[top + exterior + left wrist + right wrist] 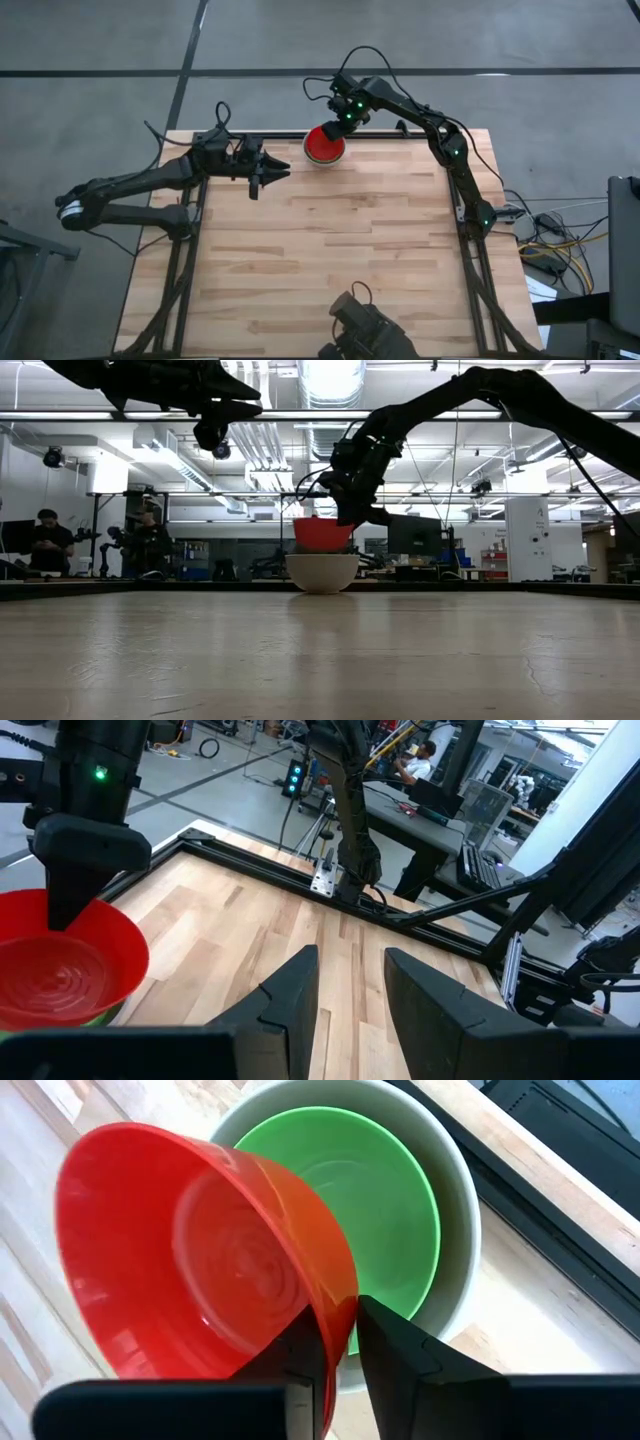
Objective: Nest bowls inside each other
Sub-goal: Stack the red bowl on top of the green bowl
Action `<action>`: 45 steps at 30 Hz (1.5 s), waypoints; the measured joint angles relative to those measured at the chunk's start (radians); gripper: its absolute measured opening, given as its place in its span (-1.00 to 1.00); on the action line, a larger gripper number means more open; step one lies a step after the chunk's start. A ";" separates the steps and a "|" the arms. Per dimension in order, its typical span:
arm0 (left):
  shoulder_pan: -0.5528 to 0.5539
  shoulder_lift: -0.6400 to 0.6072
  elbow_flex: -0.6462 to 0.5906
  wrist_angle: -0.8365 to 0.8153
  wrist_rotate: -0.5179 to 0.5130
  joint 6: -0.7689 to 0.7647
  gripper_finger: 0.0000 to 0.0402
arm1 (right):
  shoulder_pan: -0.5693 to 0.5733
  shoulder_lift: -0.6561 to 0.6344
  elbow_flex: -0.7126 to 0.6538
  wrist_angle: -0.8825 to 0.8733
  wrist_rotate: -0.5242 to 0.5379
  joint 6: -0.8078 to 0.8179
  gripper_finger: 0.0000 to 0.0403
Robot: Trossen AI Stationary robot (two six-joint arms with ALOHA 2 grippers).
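A red bowl [200,1260] stands partly inside a green bowl [385,1190], which is nested in a white bowl [458,1200]. This stack [322,572] rests on the table at its far edge, near the middle. My right gripper [345,1325] comes down from the far right and is shut on the red bowl [324,146]. My left gripper [276,178] hangs open above the table to the left of the bowls, with nothing between its fingers [300,990]. My right gripper pinches the red bowl's rim [346,1302] on the side toward the table's far edge. One finger is inside the bowl and one is outside. The fingers slant down from the far right. The bowl sits tilted, its lower part inside the green bowl.
A black frame rail [400,134] runs along the table's far edge just behind the bowls. A dark camera mount [360,322] stands at the near edge. The wooden table top [330,240] spreads out between them. People [45,538] stand in the room beyond.
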 joint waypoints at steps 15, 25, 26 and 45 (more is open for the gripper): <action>0.000 0.000 0.000 0.000 0.000 0.000 -0.39 | -0.008 -0.002 0.000 -0.001 -0.007 0.003 -0.73; 0.000 0.000 0.000 0.000 0.000 0.000 -0.39 | -0.006 -0.060 0.000 0.034 -0.031 -0.016 -0.73; 0.000 0.000 0.000 0.000 0.000 0.000 -0.39 | -0.003 -0.066 0.000 0.035 -0.031 -0.017 -0.73; 0.000 0.000 0.000 0.000 0.000 0.000 -0.39 | 0.020 -0.116 0.000 0.000 -0.031 -0.031 -0.95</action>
